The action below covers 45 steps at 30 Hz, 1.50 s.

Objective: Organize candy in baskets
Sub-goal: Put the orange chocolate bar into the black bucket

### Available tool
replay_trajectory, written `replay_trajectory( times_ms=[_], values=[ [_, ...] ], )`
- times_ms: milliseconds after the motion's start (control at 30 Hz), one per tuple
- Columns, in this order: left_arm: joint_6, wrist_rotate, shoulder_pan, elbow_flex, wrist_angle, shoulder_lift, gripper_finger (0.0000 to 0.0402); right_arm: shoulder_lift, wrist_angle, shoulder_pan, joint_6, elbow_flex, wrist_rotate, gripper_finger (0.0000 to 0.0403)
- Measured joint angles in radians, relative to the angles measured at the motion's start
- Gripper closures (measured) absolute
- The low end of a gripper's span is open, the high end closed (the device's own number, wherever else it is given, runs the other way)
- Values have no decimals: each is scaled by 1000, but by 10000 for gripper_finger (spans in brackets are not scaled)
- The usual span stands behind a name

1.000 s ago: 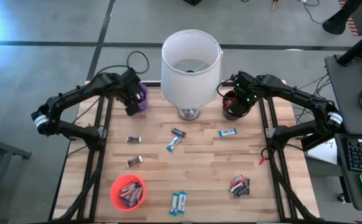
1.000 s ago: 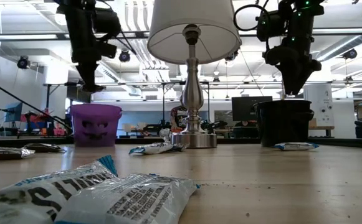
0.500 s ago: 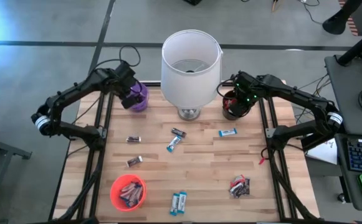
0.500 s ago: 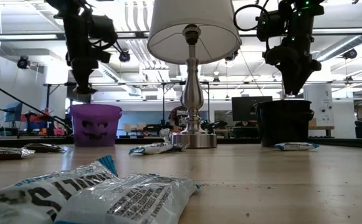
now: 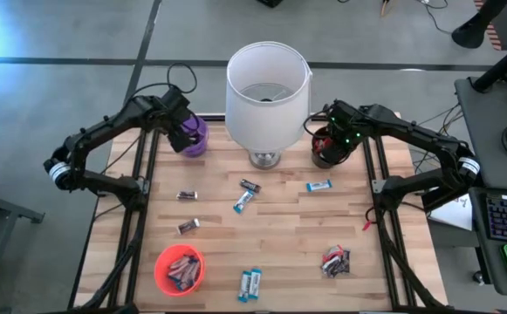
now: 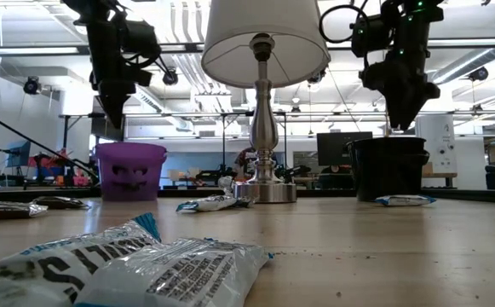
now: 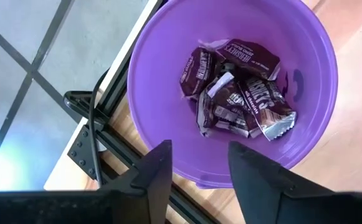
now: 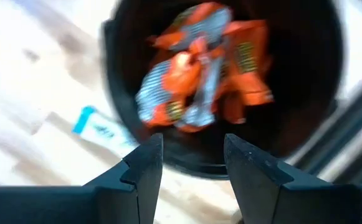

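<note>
Candy [image 7: 237, 87] lies in the purple basket [image 7: 162, 124] under the spread, empty left pincer [image 7: 199, 168].

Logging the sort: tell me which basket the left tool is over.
The purple basket: the left tool hangs open above it. The black basket sits under the right arm; the orange one stands alone.

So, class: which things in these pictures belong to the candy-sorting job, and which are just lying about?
Part of the job:
- purple basket
- black basket
- orange basket
- loose candy bars
- left hand, open over the purple basket
- right hand, open over the black basket

Just there:
- lamp
- wooden table
</note>
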Motion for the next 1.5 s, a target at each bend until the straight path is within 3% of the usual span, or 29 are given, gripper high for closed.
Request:
replay_trajectory(
  times_ms=[133, 267, 567, 833, 1100, 1300, 1500],
  values=[
    [-5, 31, 0, 0, 26, 0, 259, 0, -12, 0, 2, 9, -197, 241],
    [-6, 180, -1, 0, 60, -10, 258, 0, -9, 14, 45, 47, -361, 241],
    [-27, 379, -27, 0, 60, -67, 258, 0, -85, 166, 212, 155, -370, 241],
    [-50, 394, -106, 0, 31, -187, 258, 0, -77, 426, 505, 151, -249, 241],
    [-78, 394, -144, 0, 26, -277, 258, 0, -63, 703, 879, 137, -40, 241],
    [-55, 394, -144, 0, 25, -314, 258, 0, 58, 897, 1190, 118, 65, 241],
    [-11, 394, -144, 0, 16, -324, 258, 15, 188, 1058, 1408, 46, 91, 241]
  ],
)
